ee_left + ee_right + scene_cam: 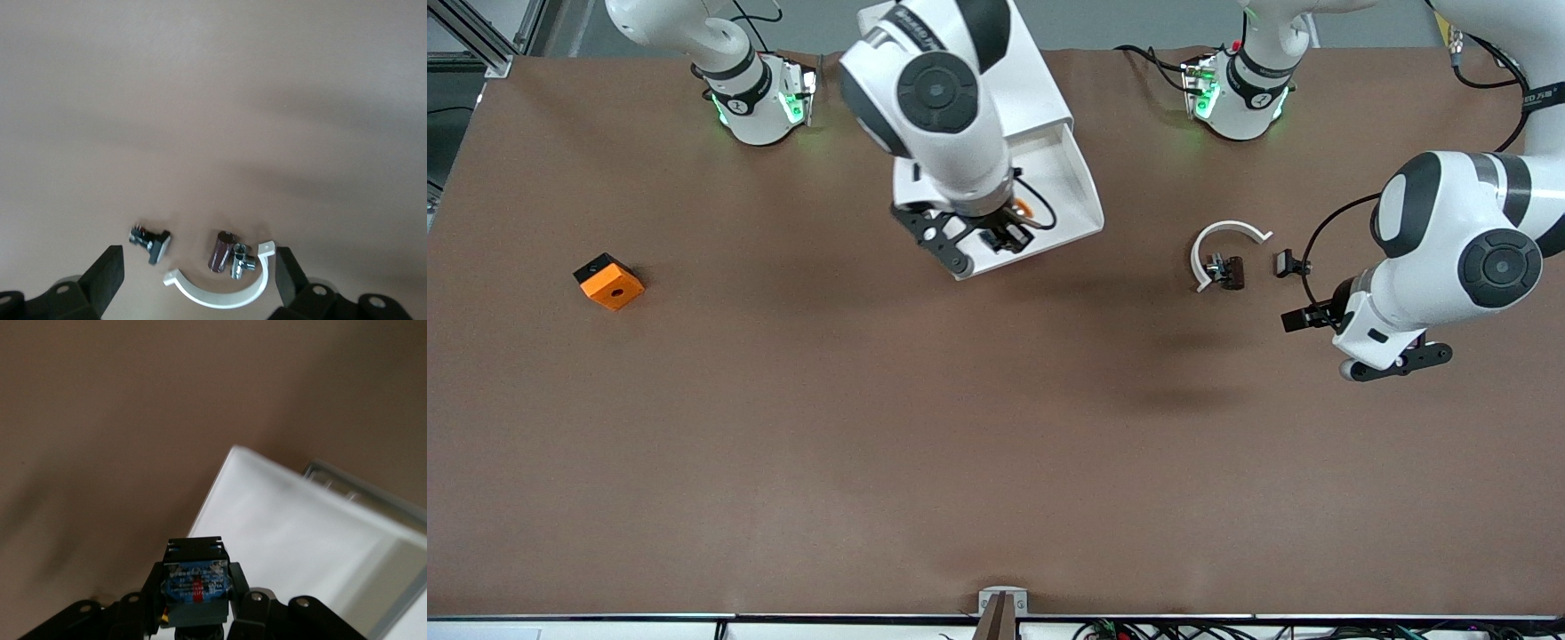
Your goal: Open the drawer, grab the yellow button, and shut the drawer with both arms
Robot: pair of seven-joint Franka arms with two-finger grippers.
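Note:
The top drawer of the white cabinet stands pulled open; its white tray also shows in the right wrist view. My right gripper hangs over the drawer's front edge, shut on the button. In the right wrist view the button's dark blue-black body sits between the closed fingers of the right gripper. My left gripper is open and empty, hovering near the left arm's end of the table, with its fingers wide apart.
A white half-ring clamp, a dark cylinder with a metal fitting, and a small black clip-like piece lie beside the left gripper; the clamp also shows in the left wrist view. An orange block lies toward the right arm's end.

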